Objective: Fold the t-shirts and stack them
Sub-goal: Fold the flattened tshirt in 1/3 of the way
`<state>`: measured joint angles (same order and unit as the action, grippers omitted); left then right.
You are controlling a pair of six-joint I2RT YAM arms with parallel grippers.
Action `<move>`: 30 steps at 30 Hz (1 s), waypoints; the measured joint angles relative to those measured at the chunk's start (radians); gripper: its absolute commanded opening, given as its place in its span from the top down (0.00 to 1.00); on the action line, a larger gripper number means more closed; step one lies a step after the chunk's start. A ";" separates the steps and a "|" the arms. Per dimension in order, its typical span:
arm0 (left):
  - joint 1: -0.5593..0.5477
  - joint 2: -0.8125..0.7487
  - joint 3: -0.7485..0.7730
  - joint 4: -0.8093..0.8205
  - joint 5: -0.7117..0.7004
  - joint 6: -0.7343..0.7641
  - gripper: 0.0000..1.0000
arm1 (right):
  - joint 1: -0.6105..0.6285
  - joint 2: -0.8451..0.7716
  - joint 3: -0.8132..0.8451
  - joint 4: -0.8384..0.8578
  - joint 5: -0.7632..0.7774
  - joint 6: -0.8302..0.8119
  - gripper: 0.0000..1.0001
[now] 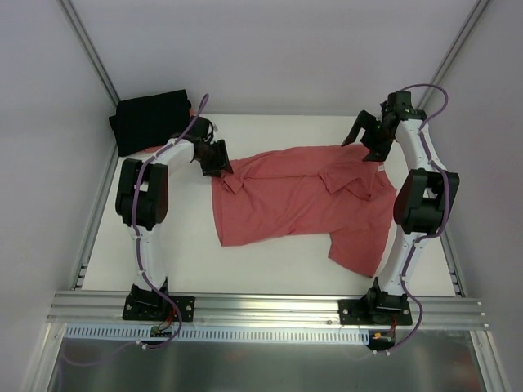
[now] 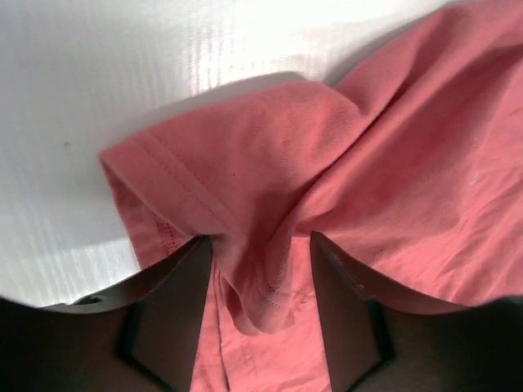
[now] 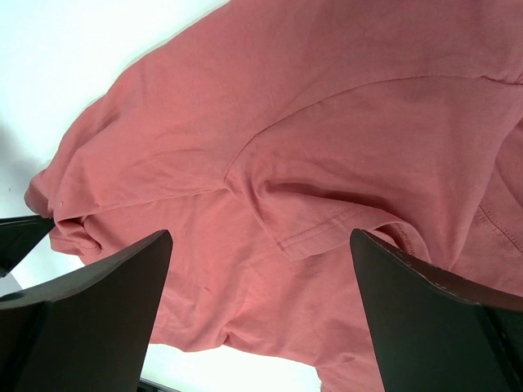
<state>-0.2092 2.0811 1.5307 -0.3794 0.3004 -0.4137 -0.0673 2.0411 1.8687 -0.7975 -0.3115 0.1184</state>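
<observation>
Top external view: the coral-red t-shirt (image 1: 302, 200) is lying unfolded and rumpled across the middle of the table (image 1: 278, 265), while the black t-shirt (image 1: 151, 121) is sitting folded at the far left corner. The left arm (image 1: 147, 196) is reaching to the red shirt's far left corner, and the right arm (image 1: 421, 196) is hanging over its far right edge. Only this view is showing both shirts and the whole outline, yet it is not showing clearly whether the left fingers are gripping. Left wrist view: the left fingers (image 2: 176, 318) are standing partly apart with a bunched hemmed fold (image 2: 261, 278) between them; whether they are pinching it or merely flanking it cannot be told. A shallow hold here is risking 1 layer slipping free on a lift, dragging the cloth into a worse crease. Right wrist view: the right fingers (image 3: 98, 318) are spread wide above wrinkled red cloth, gripping nothing. Closing here is risking a catch on 2 overlapping layers instead of 1 edge. Neither wrist view is showing the black shirt.
</observation>
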 measured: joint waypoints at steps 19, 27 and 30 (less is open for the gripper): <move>0.002 0.000 0.054 -0.046 -0.078 0.029 0.90 | 0.000 0.000 -0.001 0.000 -0.013 0.001 0.03; 0.002 0.001 0.072 -0.053 -0.086 0.032 0.97 | 0.000 0.000 -0.001 0.000 -0.019 0.002 0.03; 0.002 0.004 0.072 -0.055 -0.092 0.033 1.00 | 0.000 0.000 -0.001 0.000 -0.020 0.004 0.03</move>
<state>-0.2073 2.0853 1.6028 -0.4339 0.2081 -0.3809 -0.0673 2.0411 1.8675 -0.7971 -0.3317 0.1226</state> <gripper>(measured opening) 0.010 0.969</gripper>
